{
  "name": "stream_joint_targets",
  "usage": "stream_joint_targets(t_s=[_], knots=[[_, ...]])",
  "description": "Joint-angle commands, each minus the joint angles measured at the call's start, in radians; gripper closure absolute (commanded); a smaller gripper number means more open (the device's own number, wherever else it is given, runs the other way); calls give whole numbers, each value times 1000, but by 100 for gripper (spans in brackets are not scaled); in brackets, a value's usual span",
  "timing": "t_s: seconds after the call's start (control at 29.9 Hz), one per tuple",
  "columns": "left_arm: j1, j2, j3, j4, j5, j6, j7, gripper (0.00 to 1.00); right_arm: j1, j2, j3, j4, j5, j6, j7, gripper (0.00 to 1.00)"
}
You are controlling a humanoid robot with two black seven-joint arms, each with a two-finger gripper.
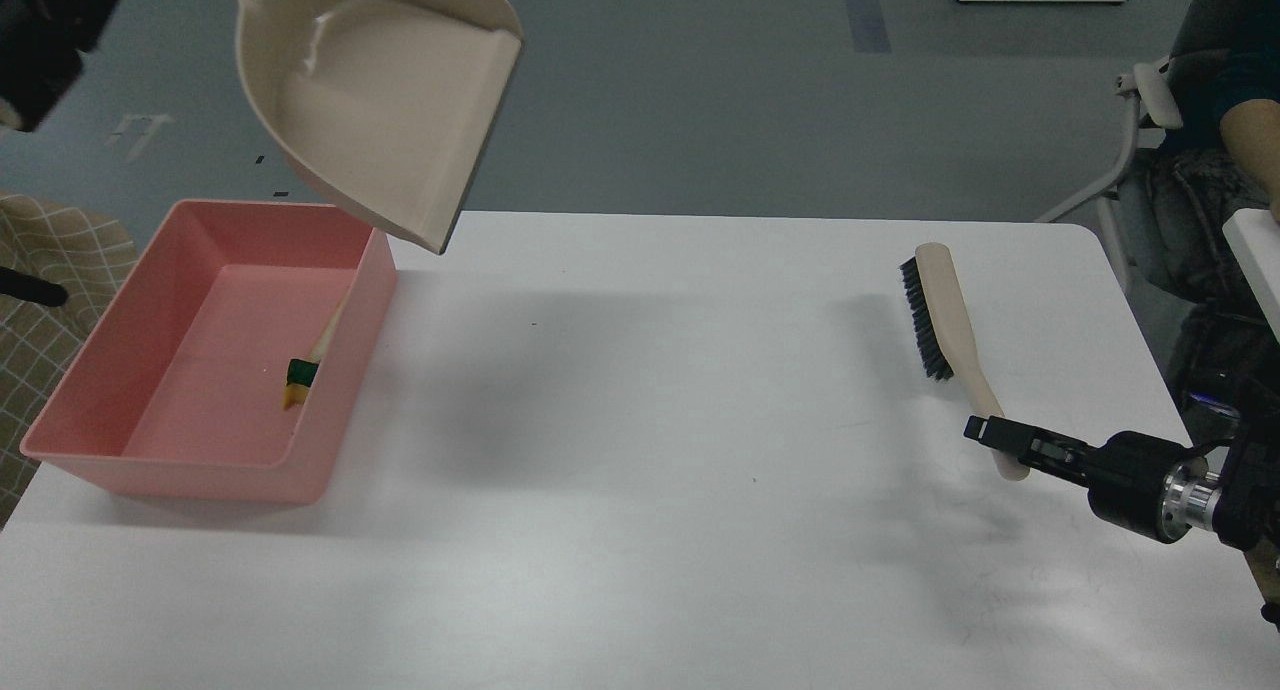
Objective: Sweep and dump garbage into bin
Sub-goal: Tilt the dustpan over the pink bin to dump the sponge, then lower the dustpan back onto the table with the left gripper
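Observation:
The pink bin [200, 482] stands at the table's left. The garbage lies inside it by the right wall: a yellow and dark green sponge chunk [298, 375] and a whitish strip [330, 335]. The beige dustpan [385, 110] hangs empty in the air above the bin's far right corner, mouth tilted down to the right. Its handle leaves the top edge, so my left gripper is out of view; only a dark blurred part of that arm [45, 45] shows at the top left. My right gripper [978, 432] is shut on the handle end of the brush [945, 305].
The white table [640, 490] has its far edge close behind the brush. A seated person [1215, 110] and a chair are at the far right. A checked cloth [60, 260] lies left of the bin.

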Motion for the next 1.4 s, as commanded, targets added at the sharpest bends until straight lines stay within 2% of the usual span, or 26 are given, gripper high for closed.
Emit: stream_joint_targets(t_s=[0.0,0.07,0.2,0.3,0.47,0.57,0.6,0.7,0.8,1.0,1.24,1.27,1.3,1.34,1.37], knots=[[-14,-147,78,30,4,13,9,100,1,-1,-2,1,2,3,1,100],[-26,-260,142,63,4,76,9,100,-3,-4,-2,-1,2,5,1,100],[-30,-352,226,142,4,158,-8,100,-6,-2,-3,-1,2,5,3,100],[-31,-444,297,223,18,256,-25,100,-8,-2,-3,1,2,6,3,100],[-42,-503,414,338,18,414,-123,100,-9,-1,-6,4,2,6,3,100],[-43,-530,501,425,18,503,-231,100,-11,-1,-6,4,2,6,3,100],[-43,-530,501,426,18,503,-232,100,-11,-1,-6,4,2,6,3,100],[-42,-549,542,473,16,552,-291,100,-11,1,-8,4,2,6,3,100],[-34,-558,573,487,16,601,-319,100,-14,1,-8,4,2,6,3,100],[-20,-578,608,499,15,642,-339,100,-16,1,-9,5,2,6,3,100],[-16,-604,632,568,10,644,-347,100,-16,1,-9,4,2,8,3,100],[-16,-605,632,571,9,644,-347,98,-16,1,-11,4,2,8,3,100],[-16,-605,632,574,3,644,-347,80,-16,1,-11,4,2,8,3,100],[-16,-604,632,574,1,644,-347,70,-16,1,-9,4,2,8,3,100],[-16,-604,632,574,1,644,-347,55,-17,1,-9,4,2,8,3,100]])
